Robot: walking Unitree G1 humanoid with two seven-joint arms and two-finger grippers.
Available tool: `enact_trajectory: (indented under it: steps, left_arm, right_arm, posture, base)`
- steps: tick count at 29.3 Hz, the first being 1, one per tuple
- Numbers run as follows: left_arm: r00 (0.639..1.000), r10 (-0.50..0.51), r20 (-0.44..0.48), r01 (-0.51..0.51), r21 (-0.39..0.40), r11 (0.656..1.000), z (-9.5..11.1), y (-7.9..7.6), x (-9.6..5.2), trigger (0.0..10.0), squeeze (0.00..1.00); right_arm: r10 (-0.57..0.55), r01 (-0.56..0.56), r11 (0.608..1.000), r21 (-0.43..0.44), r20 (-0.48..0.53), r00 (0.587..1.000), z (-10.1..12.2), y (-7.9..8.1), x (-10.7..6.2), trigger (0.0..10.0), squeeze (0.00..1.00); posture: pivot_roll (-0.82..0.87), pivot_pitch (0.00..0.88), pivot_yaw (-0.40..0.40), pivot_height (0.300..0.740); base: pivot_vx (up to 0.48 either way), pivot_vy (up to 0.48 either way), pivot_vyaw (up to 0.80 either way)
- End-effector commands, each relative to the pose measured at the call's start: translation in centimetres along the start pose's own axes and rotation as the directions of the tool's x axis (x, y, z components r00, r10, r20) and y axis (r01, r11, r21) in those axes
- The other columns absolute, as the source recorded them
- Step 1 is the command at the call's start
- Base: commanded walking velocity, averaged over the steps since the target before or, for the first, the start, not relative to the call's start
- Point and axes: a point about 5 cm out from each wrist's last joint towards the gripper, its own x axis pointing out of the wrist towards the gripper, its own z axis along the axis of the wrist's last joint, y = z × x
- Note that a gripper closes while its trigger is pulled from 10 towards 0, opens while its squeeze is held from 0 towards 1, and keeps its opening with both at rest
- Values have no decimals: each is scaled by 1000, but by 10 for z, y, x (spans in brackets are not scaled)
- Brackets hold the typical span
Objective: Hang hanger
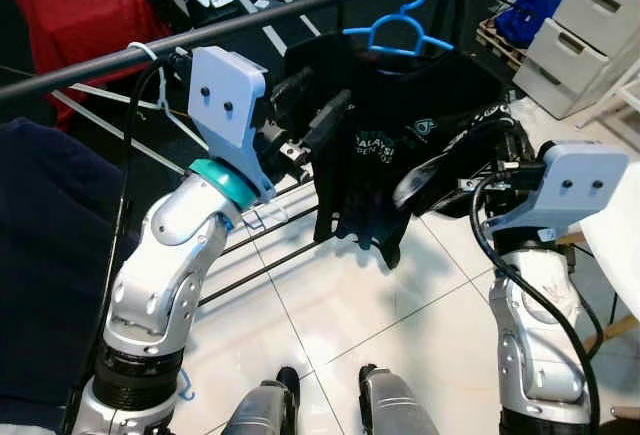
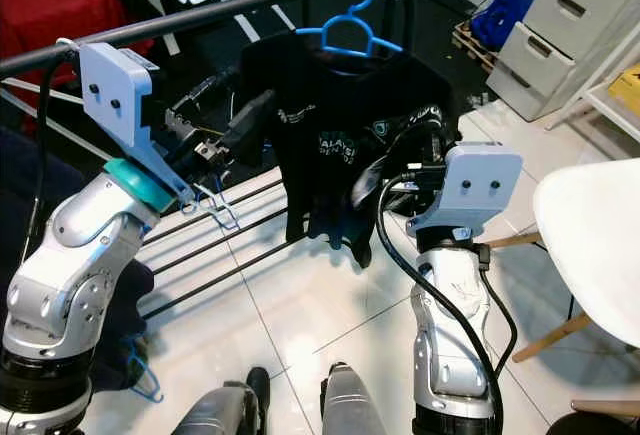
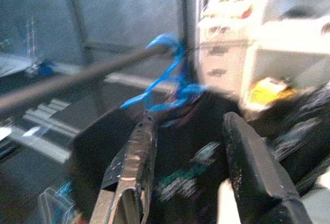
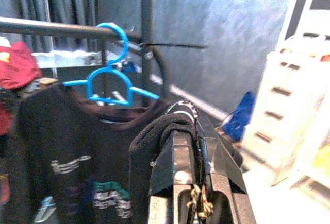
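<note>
A blue plastic hanger (image 1: pixel 400 27) hooks over the black rail (image 1: pixel 250 17) and carries a black printed T-shirt (image 1: pixel 375 160). My left gripper (image 1: pixel 322 118) is raised just under the rail, at the shirt's left shoulder. It is open, with its fingers (image 3: pixel 135 157) pointing at the hanger (image 3: pixel 170 80) and nothing between them. My right gripper (image 1: pixel 432 181) is at the shirt's right side, shut on a fold of the black cloth (image 4: pixel 165 131), which drapes over its fingers. In the right wrist view the hanger (image 4: pixel 111 74) hangs from the rail (image 4: pixel 46 28).
A red garment (image 1: pixel 90 5) hangs at the far left and a dark blue cloth (image 1: pixel 40 255) lies by my left arm. Thin rack bars (image 1: pixel 270 245) run low behind the shirt. White drawers (image 1: pixel 590 25) and a white chair (image 2: pixel 590 245) stand on the right.
</note>
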Motion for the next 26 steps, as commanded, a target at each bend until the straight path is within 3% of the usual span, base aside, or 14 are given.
enact_trajectory:
  steps: [1, 3, 5, 7, 13, 19, 26]
  left_arm:
    - [991, 92, -95, -89, 33, 995, -26, 8, -8, 10000, 0]
    - [991, 92, -95, -89, 33, 995, -26, 8, -8, 10000, 0]
    - [975, 162, -155, -156, 50, 987, -47, 15, -18, 10000, 0]
    - [968, 181, -176, -176, 47, 983, -54, 17, -21, 10000, 0]
    - [961, 206, -183, -193, 88, 977, -64, 19, -21, 10000, 0]
    - [945, 265, -193, -246, 118, 962, -78, 24, -14, 10000, 0]
    - [940, 280, -193, -260, 124, 958, -81, 28, -11, 10000, 0]
  right_arm:
    - [-50, 49, 998, -33, -15, 999, -3, -4, -8, 10000, 0]
    - [-50, 49, 998, -33, -15, 999, -3, -4, -8, 10000, 0]
    - [-88, 87, 995, -46, -22, 996, -4, -5, -12, 10000, 0]
    - [-95, 94, 994, -53, -18, 995, -3, -4, -12, 10000, 0]
    - [-95, 95, 993, -75, 11, 995, 1, -2, -6, 10000, 0]
    - [-50, 46, 996, -82, -45, 998, -25, 11, 0, 10000, 0]
    - [5, -10, 998, -65, -85, 996, -39, 25, 4, 10000, 0]
  posture:
    - [-281, 74, 98, 740]
    - [-281, 74, 98, 740]
    - [-292, 64, 104, 740]
    - [-295, 60, 104, 740]
    - [-295, 35, 105, 740]
    - [-278, 25, 114, 740]
    - [-279, 14, 128, 740]
  base:
    - [0, 0, 0]
    - [0, 0, 0]
    - [0, 0, 0]
    - [0, 0, 0]
    - [0, 0, 0]
    - [0, 0, 0]
    - [-90, 0, 0]
